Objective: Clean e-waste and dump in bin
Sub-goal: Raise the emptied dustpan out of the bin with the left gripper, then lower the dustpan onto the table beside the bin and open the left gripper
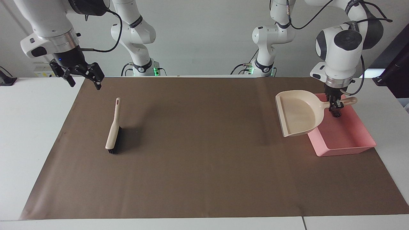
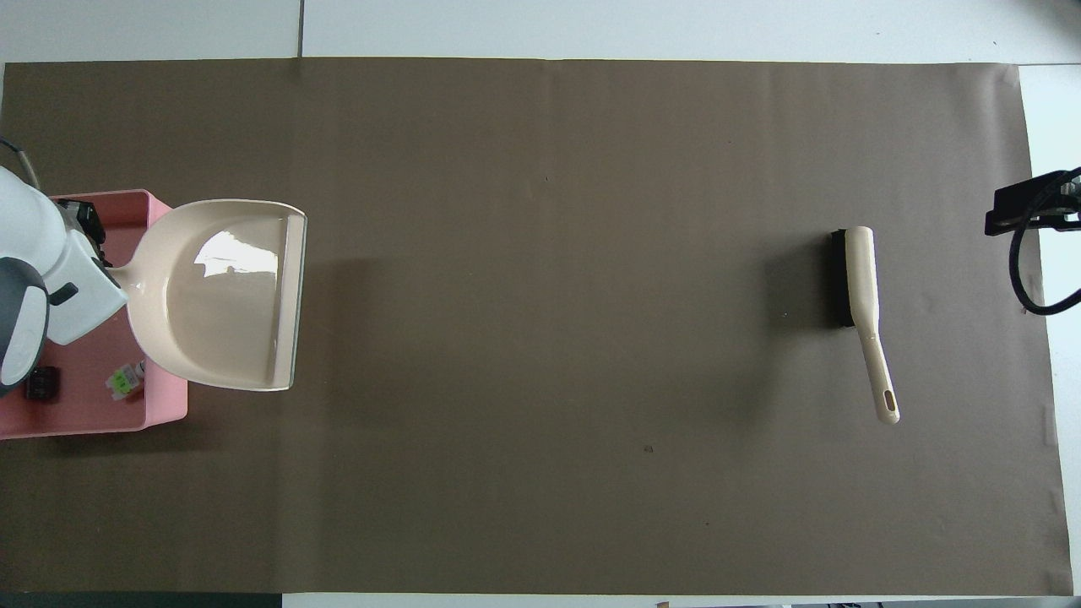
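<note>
In the pink bin (image 2: 165,405) I see e-waste (image 2: 125,381) beside a black part (image 2: 39,386), left fingers (image 1: 335,108) clamped on the empty dustpan (image 1: 298,116) handle, right fingers (image 1: 83,80) spread, holding nothing.

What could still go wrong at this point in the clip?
1. The left gripper holds the dustpan by its handle alone, pan raised partly over the pink bin; lowering it might catch the bin's wall and jolt the e-waste inside.
2. The brush lies on the brown mat, below the open right gripper; a careless return pass might knock it.
</note>
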`<state>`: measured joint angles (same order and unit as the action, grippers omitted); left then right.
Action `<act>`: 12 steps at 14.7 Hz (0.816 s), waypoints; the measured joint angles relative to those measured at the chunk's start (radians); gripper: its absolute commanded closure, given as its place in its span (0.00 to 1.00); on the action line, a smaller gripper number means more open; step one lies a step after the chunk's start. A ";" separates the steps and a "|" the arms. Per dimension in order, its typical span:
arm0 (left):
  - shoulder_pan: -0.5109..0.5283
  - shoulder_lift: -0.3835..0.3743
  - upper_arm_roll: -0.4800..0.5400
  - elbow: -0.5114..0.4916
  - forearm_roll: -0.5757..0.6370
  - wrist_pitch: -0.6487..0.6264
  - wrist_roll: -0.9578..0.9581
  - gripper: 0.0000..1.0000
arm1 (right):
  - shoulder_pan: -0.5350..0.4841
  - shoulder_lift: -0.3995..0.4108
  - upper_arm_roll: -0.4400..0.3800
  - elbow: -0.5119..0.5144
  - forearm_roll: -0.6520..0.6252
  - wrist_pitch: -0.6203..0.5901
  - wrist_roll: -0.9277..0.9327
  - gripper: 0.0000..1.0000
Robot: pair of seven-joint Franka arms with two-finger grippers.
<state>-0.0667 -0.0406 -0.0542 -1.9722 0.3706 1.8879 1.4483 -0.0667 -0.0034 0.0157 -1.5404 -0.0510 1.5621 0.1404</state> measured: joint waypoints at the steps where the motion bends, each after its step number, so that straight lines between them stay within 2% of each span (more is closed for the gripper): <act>1: -0.032 0.002 -0.001 -0.027 -0.003 0.002 -0.048 1.00 | 0.019 0.000 -0.020 -0.015 0.000 -0.004 0.027 0.01; 4: -0.105 0.017 -0.003 -0.090 -0.005 0.042 -0.147 1.00 | 0.038 -0.018 -0.031 -0.085 0.000 0.006 0.060 0.01; 7: -0.170 0.073 -0.003 -0.111 -0.007 0.111 -0.216 1.00 | 0.086 -0.029 -0.062 -0.091 0.000 0.011 0.063 0.01; 12: -0.188 0.117 0.001 -0.177 -0.007 0.224 -0.229 1.00 | 0.096 -0.037 -0.078 -0.090 0.000 0.007 0.063 0.01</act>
<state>-0.2542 0.0765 -0.0530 -2.1490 0.3641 2.1123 1.2196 0.0296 -0.0401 -0.0627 -1.6308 -0.0509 1.5690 0.2029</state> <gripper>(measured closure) 0.670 0.009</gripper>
